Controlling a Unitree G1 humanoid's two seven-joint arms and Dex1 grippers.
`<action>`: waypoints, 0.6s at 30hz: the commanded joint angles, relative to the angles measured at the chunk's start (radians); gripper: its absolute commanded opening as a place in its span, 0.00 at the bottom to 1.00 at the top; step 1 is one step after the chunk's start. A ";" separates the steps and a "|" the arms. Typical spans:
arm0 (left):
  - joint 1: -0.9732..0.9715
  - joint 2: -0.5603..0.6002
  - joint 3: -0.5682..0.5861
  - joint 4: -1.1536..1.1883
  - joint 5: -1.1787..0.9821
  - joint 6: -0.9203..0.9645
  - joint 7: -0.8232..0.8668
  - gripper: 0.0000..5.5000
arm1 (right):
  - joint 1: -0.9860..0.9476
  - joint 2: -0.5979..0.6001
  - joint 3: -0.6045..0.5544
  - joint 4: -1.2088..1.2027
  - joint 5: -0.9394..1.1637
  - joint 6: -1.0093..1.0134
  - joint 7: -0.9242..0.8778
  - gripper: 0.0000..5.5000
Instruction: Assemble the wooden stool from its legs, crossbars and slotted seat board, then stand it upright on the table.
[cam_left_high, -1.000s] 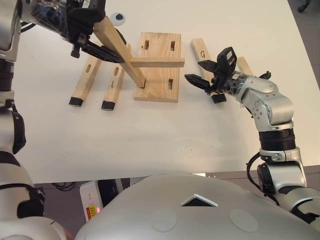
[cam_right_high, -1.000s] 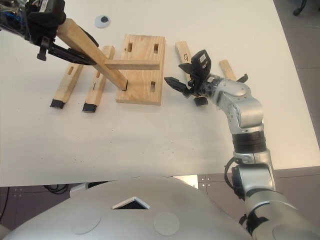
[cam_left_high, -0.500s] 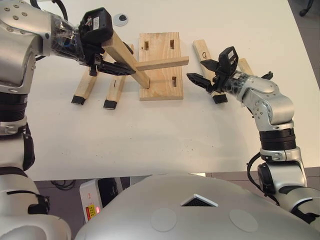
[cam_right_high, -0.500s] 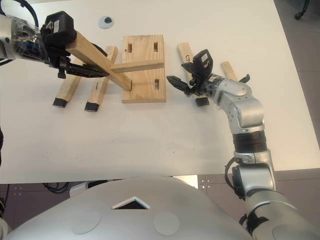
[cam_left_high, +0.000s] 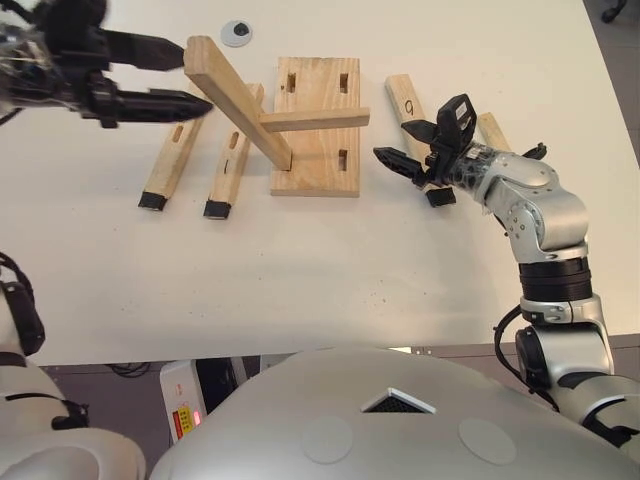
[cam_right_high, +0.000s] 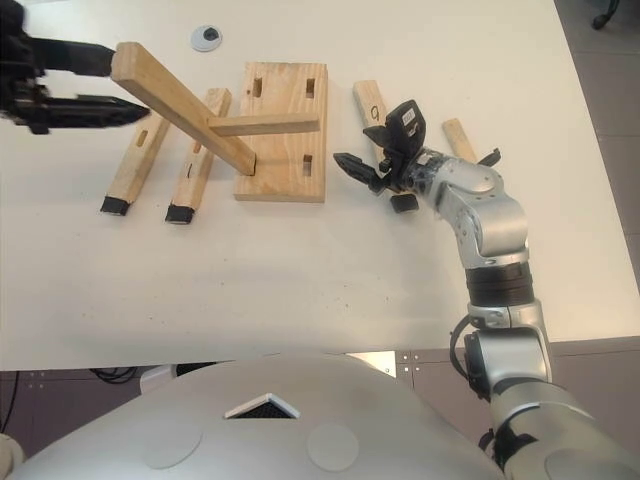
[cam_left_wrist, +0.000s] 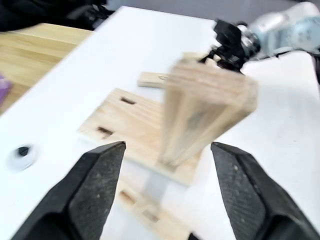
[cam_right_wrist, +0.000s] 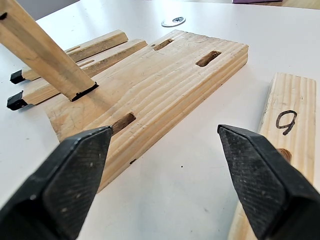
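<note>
**One leg in, most of the stool left to build**

The seat board (cam_left_high: 320, 170) lies flat in the middle of the worktop (cam_left_high: 300, 260), its long axis running away from the robot. One leg (cam_left_high: 240, 110) is seated in the board's near-left slot. It is not upright: it leans from that slot up and away to the board's left. A crossbar (cam_left_high: 318, 120) juts from its middle and points right, across and above the board.

Two spare legs (cam_left_high: 175, 155) lie side by side just left of the board, roughly parallel to it. A numbered leg (cam_left_high: 403, 105) and a short stick (cam_left_high: 488, 130) lie to its right.

The left pincer (cam_left_high: 192, 72) is spread wide at the leaning leg's top end, clamping nothing. The right pincer (cam_left_high: 390, 140) hangs just right of the board, fingers apart and empty.

I judge the work barely begun. Three slots are unfilled, the planted leg needs straightening, and the stool has yet to be turned onto its feet.
</note>
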 joint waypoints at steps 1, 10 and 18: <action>0.099 -0.030 0.050 0.132 0.112 -0.073 0.195 0.60 | 0.019 0.004 -0.008 -0.014 -0.004 -0.005 -0.002 0.70; 0.366 -0.387 0.139 0.046 0.171 -0.082 0.695 0.75 | -0.119 0.119 -0.241 0.059 0.064 -0.062 -0.237 0.70; 0.515 -0.520 0.137 -0.329 0.071 0.082 0.803 0.75 | -0.166 0.130 -0.303 0.061 0.095 -0.039 -0.310 0.70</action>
